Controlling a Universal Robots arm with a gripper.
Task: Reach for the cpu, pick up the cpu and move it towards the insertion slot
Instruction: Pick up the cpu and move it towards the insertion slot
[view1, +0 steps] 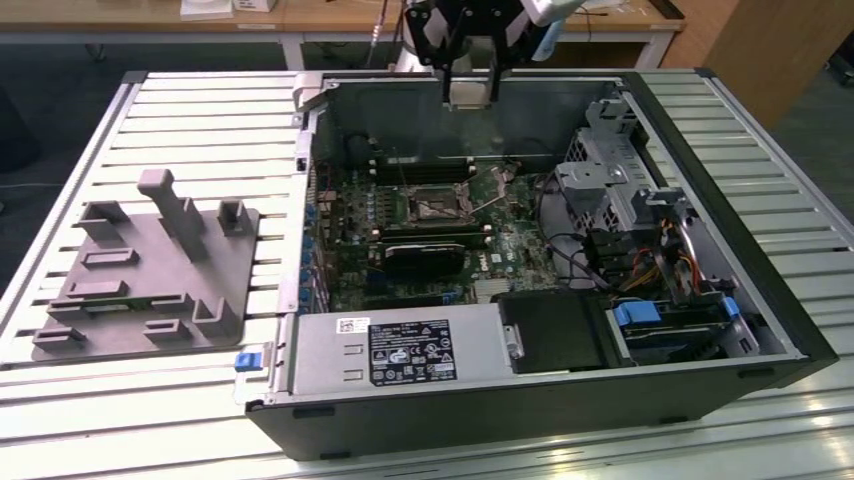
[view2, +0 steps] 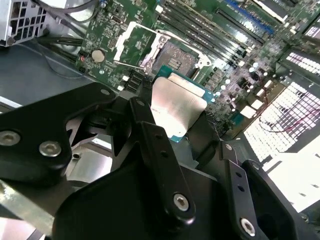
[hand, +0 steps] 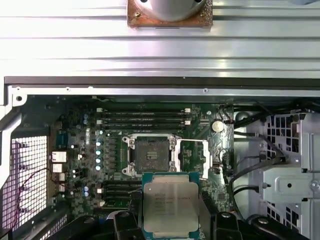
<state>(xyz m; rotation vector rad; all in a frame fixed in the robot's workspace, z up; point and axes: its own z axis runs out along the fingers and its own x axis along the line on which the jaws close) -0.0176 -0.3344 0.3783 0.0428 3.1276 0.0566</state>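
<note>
Silvery cpu (hand: 170, 206) sits clamped flat in your tool (view2: 172, 117), low in the first wrist view, so it can go in level. It hangs above the open insertion slot (hand: 152, 156), not touching it.

One cpu (hand: 170, 207) is in sight, one insertion slot (hand: 151, 156) and one open computer case (view1: 767, 300), which lies on one slatted table (view1: 200, 120). One grey fixture block (view1: 147, 275) stands beside the case, and inside it are one power supply (view1: 394, 352) and one long black card (view1: 427, 255). In the first wrist view there seem to be four narrow memory slots (hand: 142, 117) beside the insertion slot, though the rows are hard to separate, and one pincer (view1: 470, 95) hangs over the case.
</note>
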